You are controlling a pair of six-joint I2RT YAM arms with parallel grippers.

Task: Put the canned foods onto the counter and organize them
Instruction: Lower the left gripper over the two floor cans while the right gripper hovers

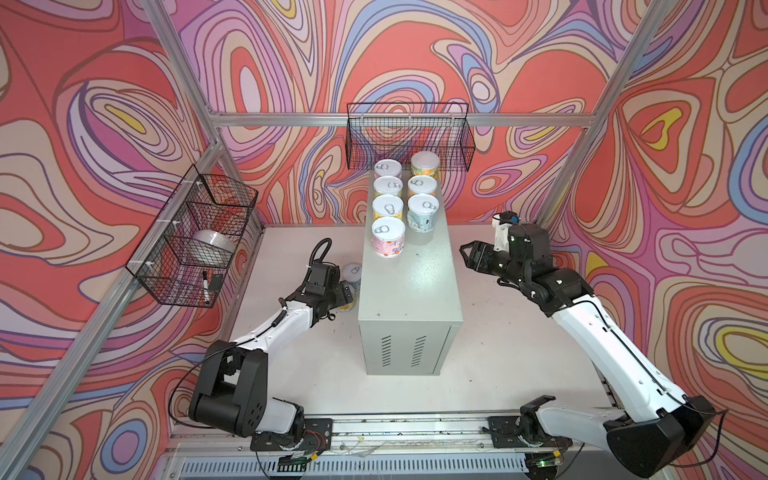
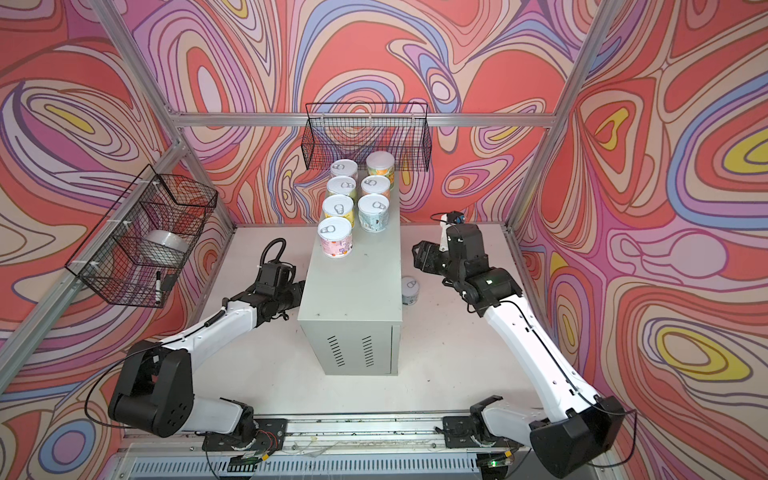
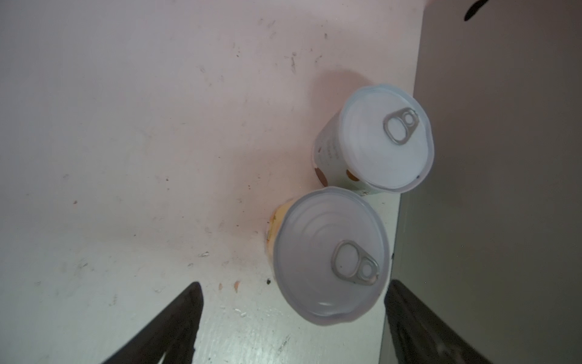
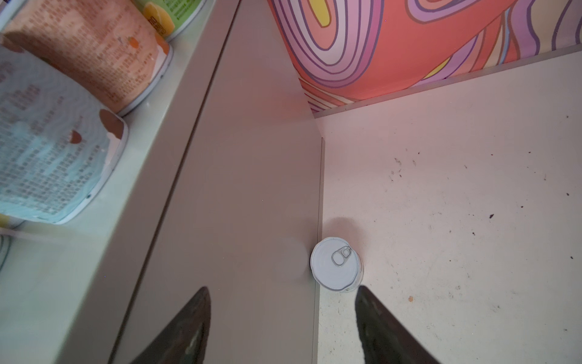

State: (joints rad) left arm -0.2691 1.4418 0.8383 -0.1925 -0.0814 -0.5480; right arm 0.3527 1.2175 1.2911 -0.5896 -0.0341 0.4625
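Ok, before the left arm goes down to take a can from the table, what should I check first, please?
1. Left jaws open and empty: ok.
2. Nearer can upright, lid up: ok.
3. Nearer can centred between the jaws: not ok, it sits toward the cabinet.
4. Gap to the second can: not ok, the cans almost touch.
5. Free space on the cabinet top: ok.
6. Right jaws open, clear of the left side: ok.
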